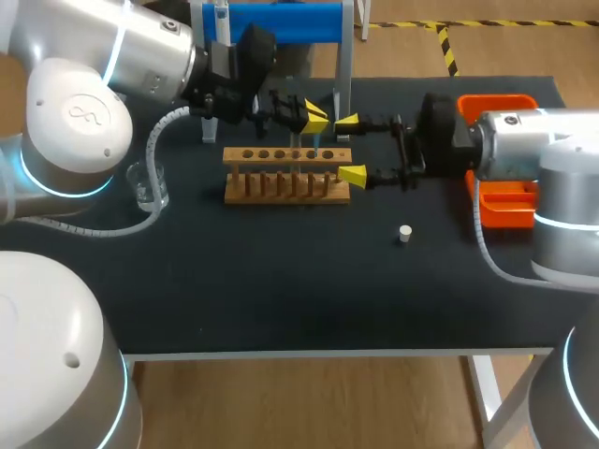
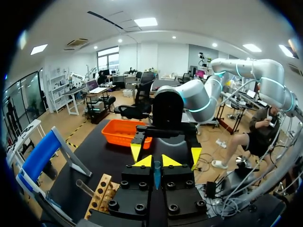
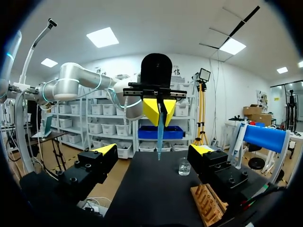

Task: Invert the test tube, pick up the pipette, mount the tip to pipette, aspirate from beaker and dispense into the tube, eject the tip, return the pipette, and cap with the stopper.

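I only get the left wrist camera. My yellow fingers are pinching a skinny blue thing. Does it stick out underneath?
Observer: Yes. In the right wrist view the skinny blue tube hangs straight down from the left gripper and narrows to a point at its lower end.
Operator: Where's the little glass cup? I can't find it.
Observer: The head view shows the glass beaker standing on the table off the left end of the wooden rack, apart from it.
Operator: And the plug for the tube?
Observer: A small white stopper sits past the rack's right end, nearer the table's front edge, with nothing touching it.
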Controlling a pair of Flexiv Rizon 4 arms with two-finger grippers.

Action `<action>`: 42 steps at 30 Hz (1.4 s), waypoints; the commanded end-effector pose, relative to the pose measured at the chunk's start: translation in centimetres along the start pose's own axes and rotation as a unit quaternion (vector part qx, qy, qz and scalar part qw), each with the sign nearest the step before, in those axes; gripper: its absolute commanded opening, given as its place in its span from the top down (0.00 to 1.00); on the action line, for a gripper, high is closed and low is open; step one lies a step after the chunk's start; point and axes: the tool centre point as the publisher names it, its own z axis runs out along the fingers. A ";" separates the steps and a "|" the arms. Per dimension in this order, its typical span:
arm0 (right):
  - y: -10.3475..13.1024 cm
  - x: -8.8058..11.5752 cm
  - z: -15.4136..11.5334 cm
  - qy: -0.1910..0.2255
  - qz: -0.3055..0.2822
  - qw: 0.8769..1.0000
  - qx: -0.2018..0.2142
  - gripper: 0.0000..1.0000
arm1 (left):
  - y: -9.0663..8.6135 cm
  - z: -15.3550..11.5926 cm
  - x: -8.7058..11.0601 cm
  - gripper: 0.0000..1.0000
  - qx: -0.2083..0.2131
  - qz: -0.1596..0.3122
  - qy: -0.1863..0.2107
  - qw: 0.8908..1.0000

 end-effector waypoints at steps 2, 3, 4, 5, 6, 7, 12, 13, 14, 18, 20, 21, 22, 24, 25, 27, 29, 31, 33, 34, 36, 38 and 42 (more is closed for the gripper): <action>0.4 -0.6 1.0 0.001 0.001 1.000 -0.002 0.00 | 0.0 0.0 0.0 1.00 -0.002 -0.001 0.000 1.000; 0.4 -0.6 1.1 0.002 0.001 1.000 -0.002 0.00 | 0.0 0.0 0.0 1.00 -0.002 -0.001 0.000 1.000; 0.4 -0.6 1.3 0.003 0.001 1.000 -0.003 0.00 | 0.0 0.0 0.0 1.00 -0.002 -0.001 0.000 1.000; 0.4 -0.6 1.4 0.003 0.002 1.000 -0.003 0.00 | 0.0 0.0 0.0 1.00 -0.002 -0.001 0.000 1.000; 0.4 -0.6 1.6 0.004 0.002 1.000 -0.002 0.00 | 0.0 0.0 0.0 1.00 -0.002 -0.001 0.000 1.000; 0.4 -0.5 1.8 0.005 0.002 1.000 -0.001 0.00 | 0.0 0.0 0.0 1.00 -0.002 -0.001 0.000 1.000; 0.4 -0.4 2.6 0.010 0.002 1.000 0.001 0.00 | 0.0 0.0 0.0 1.00 -0.002 -0.001 0.000 1.000; 0.4 -0.5 2.7 0.011 0.002 1.000 0.001 0.00 | 0.0 0.0 0.0 1.00 -0.002 -0.001 0.000 1.000; 0.5 -0.5 2.9 0.011 0.001 1.000 0.001 0.00 | 0.0 0.0 0.0 1.00 -0.002 -0.001 0.000 1.000; 0.6 -0.9 3.6 0.011 -0.001 1.000 0.000 0.00 | 0.0 0.0 0.0 1.00 -0.002 -0.001 0.000 1.000; 0.7 -1.1 3.9 0.010 0.000 1.000 0.000 0.00 | 0.0 0.0 0.0 1.00 -0.002 -0.001 0.000 1.000; 0.8 -1.2 4.1 0.010 0.000 1.000 0.000 0.00 | 0.0 0.0 0.0 1.00 -0.002 -0.001 0.000 1.000; 0.8 -1.2 4.2 0.010 0.000 1.000 -0.001 0.00 | 0.0 0.0 0.0 1.00 -0.002 -0.001 0.000 1.000; 0.8 -1.3 4.4 0.010 0.000 1.000 -0.001 0.00 | 0.0 0.0 0.0 1.00 -0.002 -0.001 0.000 1.000; 0.8 -1.3 4.6 0.011 0.000 1.000 -0.002 0.00 | 0.0 0.0 0.0 1.00 -0.002 -0.001 0.000 1.000; 0.8 -1.3 4.7 0.012 0.001 1.000 -0.002 0.00 | 0.0 0.0 0.0 1.00 -0.002 -0.001 0.000 1.000; 0.8 -1.2 4.9 0.013 0.002 1.000 -0.003 0.00 | 0.0 0.0 0.0 1.00 -0.002 -0.001 0.000 1.000; 0.8 -1.2 5.0 0.014 0.003 1.000 -0.004 0.00 | 0.0 0.0 0.0 1.00 -0.002 -0.001 0.000 1.000; 0.8 -1.2 5.0 0.016 0.003 1.000 -0.004 0.00 | 0.0 0.0 0.0 1.00 -0.002 -0.001 0.000 1.000; 0.8 -1.2 5.1 0.016 0.003 1.000 -0.005 0.09 | 0.0 0.0 0.0 1.00 -0.002 -0.001 0.000 1.000; 0.8 -1.2 5.1 0.017 0.003 1.000 -0.005 0.44 | 0.0 0.0 0.0 1.00 -0.002 -0.001 0.000 1.000; 0.9 -1.2 5.1 0.020 0.000 1.000 -0.007 0.62 | 0.0 0.0 0.0 1.00 -0.002 -0.001 0.000 1.000; 0.9 -1.3 5.2 0.021 0.000 1.000 -0.007 1.00 | 0.0 0.0 0.0 1.00 -0.002 -0.001 0.000 1.000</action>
